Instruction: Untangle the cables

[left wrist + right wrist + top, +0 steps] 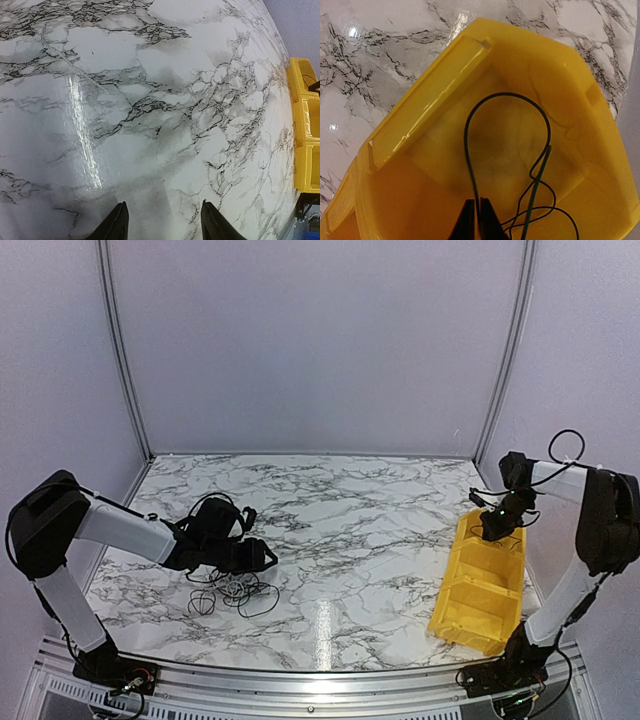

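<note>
My left gripper [162, 207] is half open with nothing between its fingers [117, 225]; past them I see bare marble table [150, 100], with yellow bin compartments at the right edge of the view. From above, that gripper [262, 556] sits low over the left part of the table, just beside the tangle of cables [238, 590]. The tangle is a small heap of thin black loops lying on the marble [350, 510], on the near side of my wrist. I cannot tell whether my fingers touch any of them. My right gripper [476, 202] is clamped shut on one thin dark wire [506, 94]. The wire rises from between my fingertips, arches in a tall loop and comes down on the right, where more thin strands curl. I cannot tell whether those curls belong to the same wire or to another. All of this hangs inside a yellow bin [420, 125], but whether the wire touches its floor I cannot make out. From above, the bin [452, 590] stands at the right edge of the table, well apart from the tangle. My right gripper [493, 530] is over its far compartment.
</note>
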Action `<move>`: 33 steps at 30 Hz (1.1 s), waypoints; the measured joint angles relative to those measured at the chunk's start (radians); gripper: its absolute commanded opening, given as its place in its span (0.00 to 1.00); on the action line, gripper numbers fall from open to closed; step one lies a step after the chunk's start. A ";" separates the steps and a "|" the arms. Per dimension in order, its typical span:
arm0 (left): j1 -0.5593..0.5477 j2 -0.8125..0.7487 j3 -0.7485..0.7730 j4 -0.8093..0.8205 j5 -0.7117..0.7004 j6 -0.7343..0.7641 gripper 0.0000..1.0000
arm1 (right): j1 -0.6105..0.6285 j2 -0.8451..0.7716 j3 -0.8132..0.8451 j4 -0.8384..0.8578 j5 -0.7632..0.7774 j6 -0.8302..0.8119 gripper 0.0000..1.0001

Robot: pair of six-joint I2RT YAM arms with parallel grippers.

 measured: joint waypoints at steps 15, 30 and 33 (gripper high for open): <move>0.000 -0.228 0.022 -0.085 -0.010 0.108 0.99 | 0.058 -0.284 0.108 -0.103 -0.179 -0.082 0.37; -0.009 -0.552 0.018 -0.370 -0.422 0.373 0.99 | 0.562 -0.010 0.226 0.197 -0.459 -0.058 0.35; 0.013 -0.581 -0.024 -0.384 -0.566 0.358 0.99 | 0.679 0.108 0.272 0.274 -0.467 -0.041 0.35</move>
